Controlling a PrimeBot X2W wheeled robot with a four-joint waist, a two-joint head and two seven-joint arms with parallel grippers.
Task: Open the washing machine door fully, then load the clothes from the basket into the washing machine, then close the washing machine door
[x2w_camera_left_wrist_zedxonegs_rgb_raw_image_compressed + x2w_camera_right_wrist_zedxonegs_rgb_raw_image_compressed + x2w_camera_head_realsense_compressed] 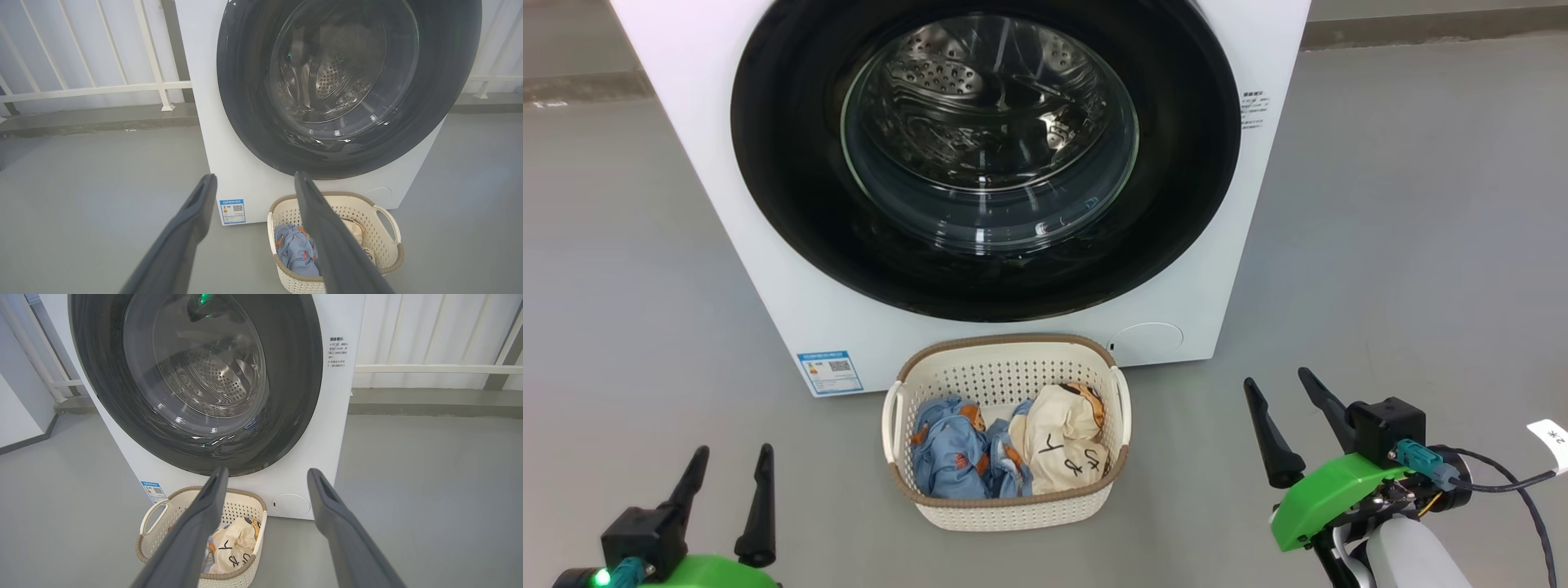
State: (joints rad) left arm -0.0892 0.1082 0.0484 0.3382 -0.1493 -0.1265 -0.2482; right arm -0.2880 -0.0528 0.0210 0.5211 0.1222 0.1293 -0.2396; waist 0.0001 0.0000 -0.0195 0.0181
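Note:
The white washing machine [727, 269] stands in front of me with its round black-rimmed door [784, 188] shut flat against its front, the steel drum showing through the glass. On the floor just before it sits the cream basket [1005, 510], holding the clothes: a light-blue garment [947, 453] at the left and a cream one [1062, 445] with black lettering at the right. My left gripper [731, 461] is open at the lower left, well clear of the basket. My right gripper [1278, 388] is open at the lower right. Both are empty.
Grey floor [1405, 269] spreads on both sides of the machine. A white railing [94, 87] runs behind it on a low kerb, seen in both wrist views. A blue label sticker [830, 372] marks the machine's lower left corner.

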